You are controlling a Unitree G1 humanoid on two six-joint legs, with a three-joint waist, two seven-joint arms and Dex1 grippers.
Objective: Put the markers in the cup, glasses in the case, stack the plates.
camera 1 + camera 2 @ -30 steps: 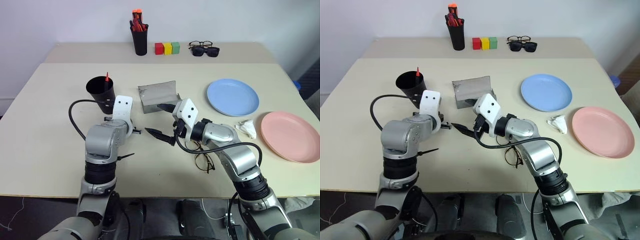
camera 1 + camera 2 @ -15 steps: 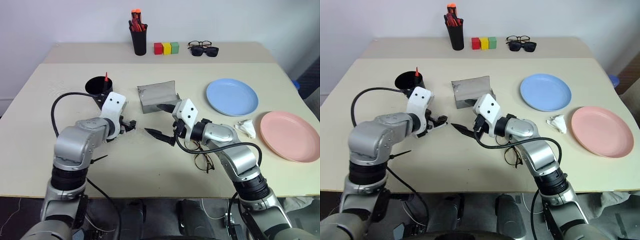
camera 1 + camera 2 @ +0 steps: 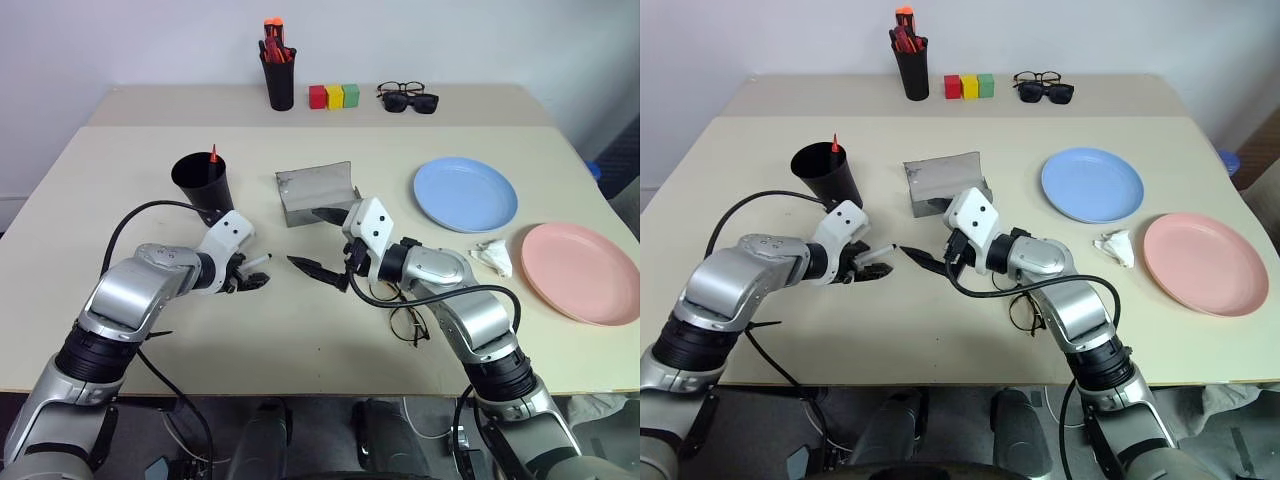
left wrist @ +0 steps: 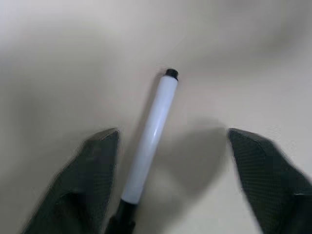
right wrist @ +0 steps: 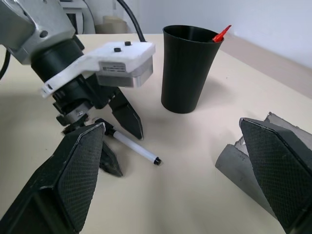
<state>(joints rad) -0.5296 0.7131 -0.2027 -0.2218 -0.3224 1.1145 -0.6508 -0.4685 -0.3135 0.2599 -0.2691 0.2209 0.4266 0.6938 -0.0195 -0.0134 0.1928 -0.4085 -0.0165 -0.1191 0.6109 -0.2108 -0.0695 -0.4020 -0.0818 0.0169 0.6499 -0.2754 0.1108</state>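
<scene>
So far only the red marker [image 3: 213, 154] stood in the cup [image 3: 203, 186], upper left of the head view. Below it the left end effector [image 3: 253, 279] straddled the white marker [image 4: 152, 130] on the table [image 3: 300, 330], fingers apart, not gripping. At centre, the right end effector [image 3: 318, 268] gaped wide and empty before the open case [image 3: 315, 193]; the glasses [image 3: 408, 322] lay loose beneath that arm. At right, the blue plate [image 3: 465, 193] and pink plate [image 3: 580, 272] lay unstacked.

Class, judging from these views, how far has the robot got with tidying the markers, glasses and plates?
Done: a red marker pokes from the wide black plastic cup.
In hand: the left end effector straddles the white marker with black ends, fingers open, on the beige table.
Left: the wire-rimmed glasses lie outside the open grey case; the light blue plate and pink plate are unstacked.
</scene>
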